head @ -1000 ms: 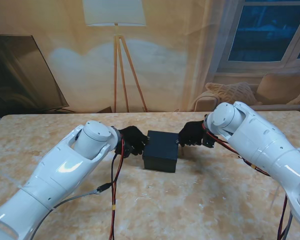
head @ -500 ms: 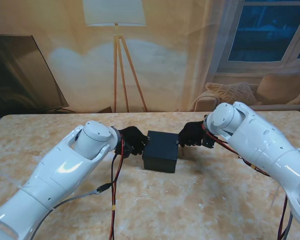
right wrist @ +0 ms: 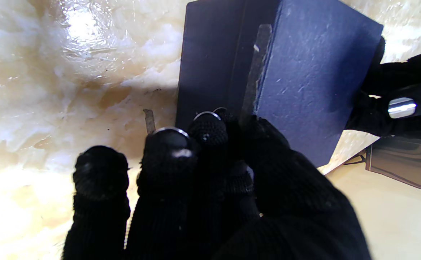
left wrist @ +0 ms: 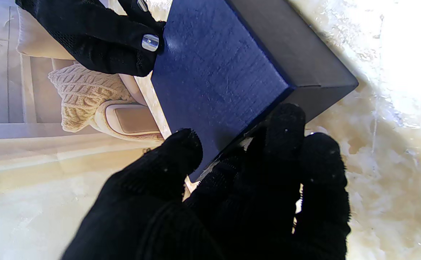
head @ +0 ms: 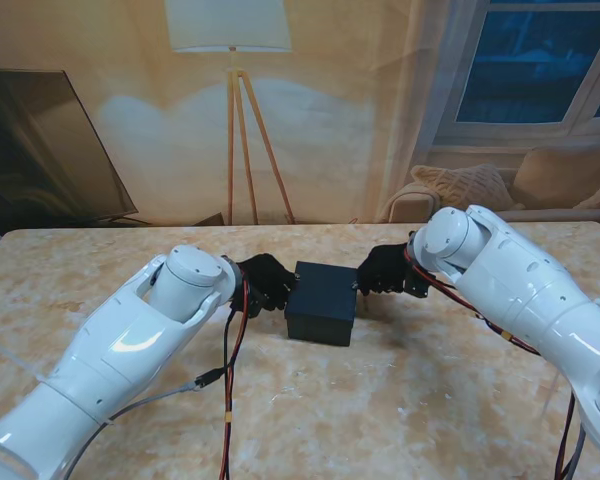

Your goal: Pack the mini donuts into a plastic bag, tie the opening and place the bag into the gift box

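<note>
The stand's view shows the dark box [head: 321,301] with its lid on, sitting on the marble desk [head: 400,400] about midway between the left and right edges and toward the far edge, with a black-gloved hand at each end. The wrist views add what that view hides. From the left wrist, the left hand [left wrist: 228,195] has its thumb on the blue lid and its fingertips [left wrist: 284,122] against the box's side at a corner, clasping that end. From the right wrist, the right hand [right wrist: 210,187] presses its fingertips [right wrist: 207,130] on the opposite side wall with the thumb up at the lid's edge, grasping that end too. Each wrist view also catches the other hand across the lid.

Both white arms reach in from the near corners, elbows bent, and red and black cables [head: 232,370] hang from the left arm. Beyond the desk stand a floor lamp [head: 230,60], a dark screen [head: 40,150] and a cushioned sofa [head: 480,190]. The closed lid hides the box's inside.
</note>
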{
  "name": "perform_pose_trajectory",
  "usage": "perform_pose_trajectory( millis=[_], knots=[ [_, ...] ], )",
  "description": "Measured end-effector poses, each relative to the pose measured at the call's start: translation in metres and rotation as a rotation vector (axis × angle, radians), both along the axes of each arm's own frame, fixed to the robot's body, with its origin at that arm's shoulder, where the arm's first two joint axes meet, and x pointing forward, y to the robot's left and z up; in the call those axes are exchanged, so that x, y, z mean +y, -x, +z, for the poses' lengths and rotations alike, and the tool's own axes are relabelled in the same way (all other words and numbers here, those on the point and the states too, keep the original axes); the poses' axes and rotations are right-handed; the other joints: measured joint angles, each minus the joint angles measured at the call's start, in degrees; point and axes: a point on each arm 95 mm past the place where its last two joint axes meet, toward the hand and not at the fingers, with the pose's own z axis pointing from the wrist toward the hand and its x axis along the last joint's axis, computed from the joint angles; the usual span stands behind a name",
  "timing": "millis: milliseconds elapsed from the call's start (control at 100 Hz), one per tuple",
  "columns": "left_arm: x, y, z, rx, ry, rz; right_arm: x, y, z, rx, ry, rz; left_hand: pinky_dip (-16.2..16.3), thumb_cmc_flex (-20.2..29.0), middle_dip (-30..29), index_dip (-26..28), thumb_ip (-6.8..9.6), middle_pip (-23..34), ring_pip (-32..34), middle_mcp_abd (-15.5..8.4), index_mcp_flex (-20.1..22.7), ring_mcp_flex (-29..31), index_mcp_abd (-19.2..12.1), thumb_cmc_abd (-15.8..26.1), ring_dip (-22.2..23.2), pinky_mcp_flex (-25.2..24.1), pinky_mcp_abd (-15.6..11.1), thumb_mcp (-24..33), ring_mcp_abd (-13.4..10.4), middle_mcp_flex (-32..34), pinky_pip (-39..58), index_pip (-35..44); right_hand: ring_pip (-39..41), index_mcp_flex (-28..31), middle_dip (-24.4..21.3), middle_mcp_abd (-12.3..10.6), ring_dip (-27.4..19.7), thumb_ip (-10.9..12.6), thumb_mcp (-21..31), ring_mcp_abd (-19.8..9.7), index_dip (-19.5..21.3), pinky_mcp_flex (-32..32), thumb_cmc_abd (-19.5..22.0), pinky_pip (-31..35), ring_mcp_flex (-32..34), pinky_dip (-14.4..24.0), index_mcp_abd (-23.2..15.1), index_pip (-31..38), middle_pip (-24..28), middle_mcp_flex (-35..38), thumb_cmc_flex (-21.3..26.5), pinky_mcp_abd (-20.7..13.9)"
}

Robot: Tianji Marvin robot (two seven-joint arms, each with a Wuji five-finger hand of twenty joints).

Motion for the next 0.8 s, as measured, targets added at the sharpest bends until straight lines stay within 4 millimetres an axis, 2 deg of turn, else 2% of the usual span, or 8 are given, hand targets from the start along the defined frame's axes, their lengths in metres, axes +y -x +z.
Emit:
perform_pose_trajectory(
  millis=[280, 800],
  knots=[
    [0.001, 0.001, -0.004, 0.001, 0.016, 0.023, 0.000, 0.000, -0.001, 0.001, -0.004, -0.005, 0.0, 0.0, 0.0, 0.6, 0.00, -0.3, 0.0, 0.0, 0.0, 0.0, -0.4, 0.0, 0.0, 0.0, 0.0, 0.0, 0.0, 0.0, 0.0, 0.0, 0.0, 0.0, 0.0, 0.0, 0.0, 0.0, 0.0, 0.0, -0.3, 0.0, 0.0, 0.0, 0.0, 0.0, -0.1, 0.0, 0.0, 0.0, 0.0, 0.0],
    [0.001, 0.003, -0.016, 0.013, 0.025, 0.058, 0.001, 0.000, -0.004, 0.004, -0.009, -0.014, 0.0, 0.0, 0.0, 1.5, 0.00, -1.4, 0.0, -1.6, 0.1, 0.0, -1.9, 0.0, 0.2, 0.0, 0.0, 0.1, 0.2, 0.0, -0.1, 0.0, 0.0, 0.0, 0.0, 0.0, 0.0, 0.0, 0.0, 0.0, -1.3, -0.1, 0.0, 0.0, 0.0, -0.3, -0.3, 0.0, 0.0, 0.0, 0.0, 0.0]
  ],
)
